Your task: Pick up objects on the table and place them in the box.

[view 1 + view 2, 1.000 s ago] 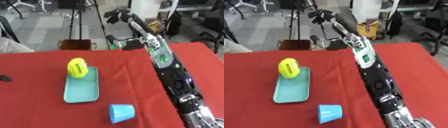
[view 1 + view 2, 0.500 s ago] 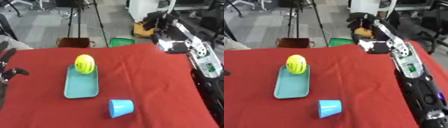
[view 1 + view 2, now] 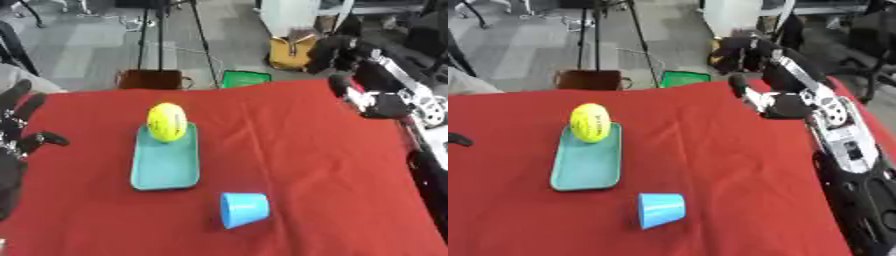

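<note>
Right hand (image 3: 745,50) withdrawn — left hand (image 3: 19,130) risen.

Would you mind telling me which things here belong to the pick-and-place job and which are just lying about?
For the job: yellow ball, blue cup, teal tray.
Lying about, beyond the red table: brown box, green bin, tripod.

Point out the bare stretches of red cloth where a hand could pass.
Widest: between the teal tray and the right arm. Also bare: the near right corner beside the blue cup, and the far edge behind the yellow ball. Tighter between tray and left hand.
</note>
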Tool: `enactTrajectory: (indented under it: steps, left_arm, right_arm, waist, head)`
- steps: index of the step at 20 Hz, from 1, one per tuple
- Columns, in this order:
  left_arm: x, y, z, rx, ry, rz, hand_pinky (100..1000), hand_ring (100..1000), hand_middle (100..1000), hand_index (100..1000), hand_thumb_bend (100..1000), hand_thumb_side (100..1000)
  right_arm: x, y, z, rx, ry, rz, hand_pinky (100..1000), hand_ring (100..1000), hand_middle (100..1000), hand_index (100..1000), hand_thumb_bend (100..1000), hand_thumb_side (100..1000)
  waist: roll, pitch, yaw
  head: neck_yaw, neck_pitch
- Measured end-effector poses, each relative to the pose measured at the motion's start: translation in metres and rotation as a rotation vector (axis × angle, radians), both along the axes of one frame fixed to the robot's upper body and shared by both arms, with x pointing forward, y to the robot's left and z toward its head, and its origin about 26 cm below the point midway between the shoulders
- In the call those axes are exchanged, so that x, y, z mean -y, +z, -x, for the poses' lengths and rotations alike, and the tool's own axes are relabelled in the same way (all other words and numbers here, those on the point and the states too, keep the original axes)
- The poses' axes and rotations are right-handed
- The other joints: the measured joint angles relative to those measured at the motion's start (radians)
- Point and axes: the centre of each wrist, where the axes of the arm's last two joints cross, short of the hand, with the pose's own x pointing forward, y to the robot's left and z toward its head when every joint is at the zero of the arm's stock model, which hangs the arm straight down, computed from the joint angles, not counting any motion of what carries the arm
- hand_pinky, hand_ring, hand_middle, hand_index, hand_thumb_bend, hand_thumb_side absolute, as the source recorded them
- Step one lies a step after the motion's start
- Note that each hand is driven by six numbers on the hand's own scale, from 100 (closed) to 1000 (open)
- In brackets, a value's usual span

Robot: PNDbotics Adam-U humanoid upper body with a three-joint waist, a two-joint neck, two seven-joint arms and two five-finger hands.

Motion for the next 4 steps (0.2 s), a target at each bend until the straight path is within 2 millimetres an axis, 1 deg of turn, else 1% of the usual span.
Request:
enactTrajectory:
  steps: [4]
  left_arm:
    - [0.0021,0.0017,-0.0017,0.010,0.000,0.002,598,1000,1000,967,543,807]
  right_arm:
    - [0.0012,0.0019,0.0017,-0.017,0.010,0.010,700,725,747,889,166,393]
  waist:
    - [0.016,0.027,-0.010]
  head:
    - [0.000,-0.001]
